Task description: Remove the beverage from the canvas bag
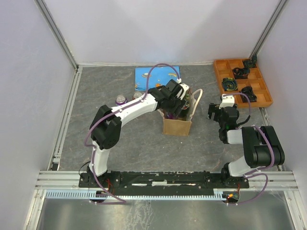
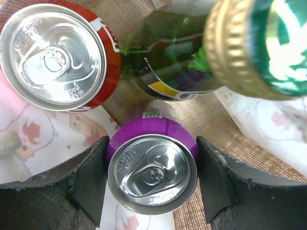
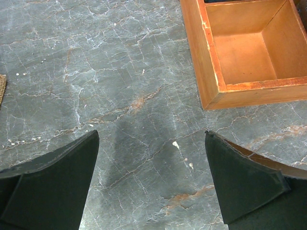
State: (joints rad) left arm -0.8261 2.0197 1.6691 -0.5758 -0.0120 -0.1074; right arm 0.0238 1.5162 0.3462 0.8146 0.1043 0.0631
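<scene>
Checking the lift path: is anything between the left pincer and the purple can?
Nothing visible. The left pincer straddles the purple can, fingers against both sides. The red can and green bottle stand beside it in the bag, not between.

An orange tray [image 1: 221, 67] sits at the far right of the grey table [image 1: 120, 139], with small dark items [image 1: 230, 84] in several compartments. A blue printed sheet [image 1: 144, 75] lies at the far middle. Two cans stand side by side near it, one purple-topped [image 1: 121, 99] and one silver-topped [image 1: 138, 95].

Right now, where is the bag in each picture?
Top: bag mid-table, left gripper reaching in.
Left wrist: its tan weave behind the gripped purple can.
Right wrist: maybe the tan sliver at the left edge.
Landmark: tray, top and right wrist.
</scene>
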